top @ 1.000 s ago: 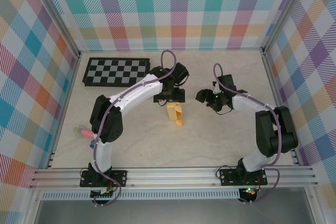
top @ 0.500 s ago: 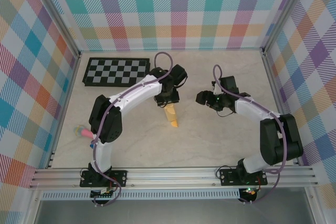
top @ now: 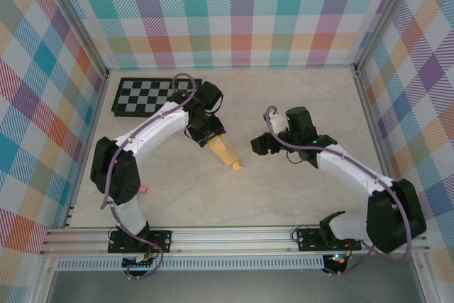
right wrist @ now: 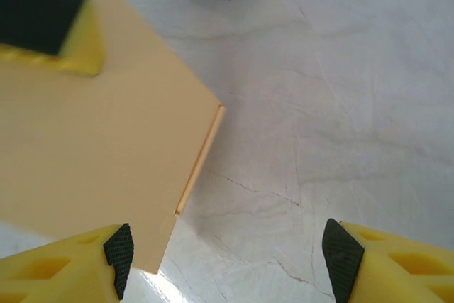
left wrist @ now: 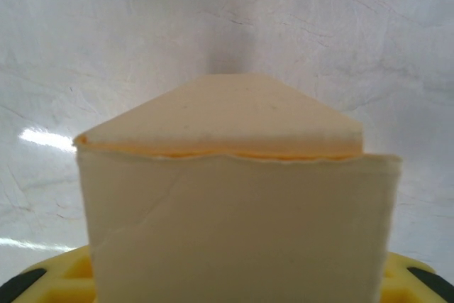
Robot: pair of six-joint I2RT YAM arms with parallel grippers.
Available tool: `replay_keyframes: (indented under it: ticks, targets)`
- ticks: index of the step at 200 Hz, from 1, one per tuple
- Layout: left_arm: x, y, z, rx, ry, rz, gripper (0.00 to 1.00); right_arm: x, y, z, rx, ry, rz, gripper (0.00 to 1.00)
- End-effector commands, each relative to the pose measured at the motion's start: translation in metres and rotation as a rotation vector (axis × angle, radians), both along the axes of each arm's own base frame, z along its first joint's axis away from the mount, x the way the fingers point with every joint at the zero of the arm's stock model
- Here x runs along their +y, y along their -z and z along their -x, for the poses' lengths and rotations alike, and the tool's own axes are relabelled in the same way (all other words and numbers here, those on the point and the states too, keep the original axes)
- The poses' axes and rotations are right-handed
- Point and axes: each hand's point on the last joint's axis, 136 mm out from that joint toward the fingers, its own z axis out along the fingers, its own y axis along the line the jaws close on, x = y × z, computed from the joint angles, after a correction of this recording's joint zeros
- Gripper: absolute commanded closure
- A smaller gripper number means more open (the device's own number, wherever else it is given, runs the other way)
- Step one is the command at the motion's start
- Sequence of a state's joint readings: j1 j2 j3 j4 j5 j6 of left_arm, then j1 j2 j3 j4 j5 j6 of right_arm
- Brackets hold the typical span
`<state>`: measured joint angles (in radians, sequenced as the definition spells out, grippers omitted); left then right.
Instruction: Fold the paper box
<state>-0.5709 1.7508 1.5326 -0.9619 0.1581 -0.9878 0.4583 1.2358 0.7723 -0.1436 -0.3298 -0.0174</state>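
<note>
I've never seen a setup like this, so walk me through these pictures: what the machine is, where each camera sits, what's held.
These are two robot arms bolted to a pale marbled table. One camera looks down from above, and one rides on each wrist, looking past its own fingers. The left gripper is closed on a yellow-orange thin-card paper box. The right gripper stands open right beside that box, holding nothing. A black-and-white checkerboard lies at the back left.
</note>
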Motion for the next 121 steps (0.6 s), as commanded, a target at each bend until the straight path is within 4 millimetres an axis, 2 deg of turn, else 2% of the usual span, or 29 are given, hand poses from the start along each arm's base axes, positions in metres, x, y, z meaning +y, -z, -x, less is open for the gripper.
replay_keyframes:
  ticks: [1, 14, 21, 44, 60, 79, 88, 97, 106, 110, 116, 121]
  targets:
    - [-0.003, -0.015, 0.002, 0.052, -0.105, 0.192, 0.54, 0.004, -0.026, 0.02, -0.203, -0.2, 0.049, 0.25]
    - [0.001, -0.013, 0.002, 0.085, -0.154, 0.263, 0.54, 0.01, -0.045, 0.043, -0.181, -0.301, 0.016, 0.25]
    - [0.003, -0.012, 0.002, 0.098, -0.181, 0.295, 0.54, 0.014, -0.049, 0.055, -0.178, -0.356, 0.013, 0.25]
    - [0.003, -0.004, 0.004, 0.147, -0.231, 0.379, 0.56, 0.023, -0.03, 0.083, -0.221, -0.516, 0.133, 0.25]
    - [-0.004, 0.005, 0.004, 0.176, -0.266, 0.437, 0.56, 0.028, -0.025, 0.081, -0.255, -0.538, 0.211, 0.25]
    - [-0.008, 0.021, 0.009, 0.22, -0.295, 0.455, 0.56, 0.039, -0.042, 0.08, -0.307, -0.585, 0.196, 0.25]
    - [-0.008, 0.027, 0.011, 0.233, -0.316, 0.458, 0.57, 0.045, -0.05, 0.074, -0.322, -0.574, 0.192, 0.24]
    - [-0.012, 0.03, 0.01, 0.229, -0.336, 0.484, 0.57, 0.047, -0.064, 0.052, -0.294, -0.448, 0.192, 0.17]
    - [-0.015, 0.03, 0.006, 0.219, -0.355, 0.521, 0.58, 0.033, -0.079, 0.011, -0.186, -0.113, 0.202, 0.14]
    - [-0.016, 0.03, 0.005, 0.213, -0.362, 0.533, 0.59, 0.023, -0.084, -0.001, -0.089, 0.055, 0.181, 0.14]
    - [-0.018, 0.028, 0.002, 0.199, -0.373, 0.551, 0.59, 0.014, -0.088, -0.005, 0.054, 0.195, 0.131, 0.16]
    - [-0.018, 0.027, -0.001, 0.187, -0.378, 0.56, 0.59, 0.011, -0.086, 0.001, 0.172, 0.256, 0.107, 0.17]
